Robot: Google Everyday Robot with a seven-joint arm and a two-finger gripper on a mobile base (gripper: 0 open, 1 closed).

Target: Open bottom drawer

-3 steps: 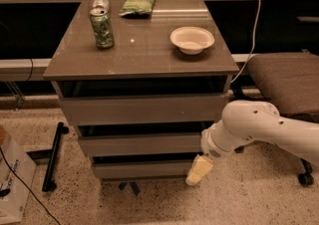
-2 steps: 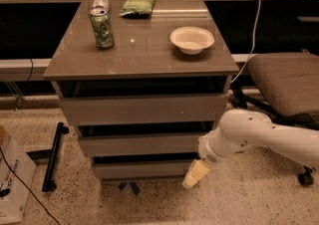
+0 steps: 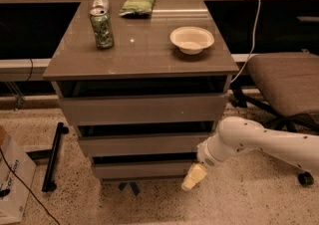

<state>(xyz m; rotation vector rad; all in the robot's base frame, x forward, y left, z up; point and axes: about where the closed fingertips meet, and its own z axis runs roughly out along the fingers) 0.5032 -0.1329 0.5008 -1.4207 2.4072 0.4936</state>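
The bottom drawer [image 3: 142,169] is the shortest grey-taupe front at the foot of the three-drawer cabinet, with a dark gap above it. It sits about flush with the drawers above. My gripper [image 3: 193,177], with pale yellow fingertips, hangs at the drawer's right end, low near the floor. My white arm [image 3: 259,142] reaches in from the right.
On the cabinet top [image 3: 144,45] stand a green can [image 3: 102,27], a green snack bag [image 3: 137,5] and a white bowl [image 3: 192,39]. An office chair [image 3: 284,82] stands at the right. A black bar [image 3: 53,157] and a box [image 3: 12,181] lie on the floor at the left.
My arm and gripper have moved slightly left and down, closer to the bottom drawer's right end. The drawer itself has not moved.
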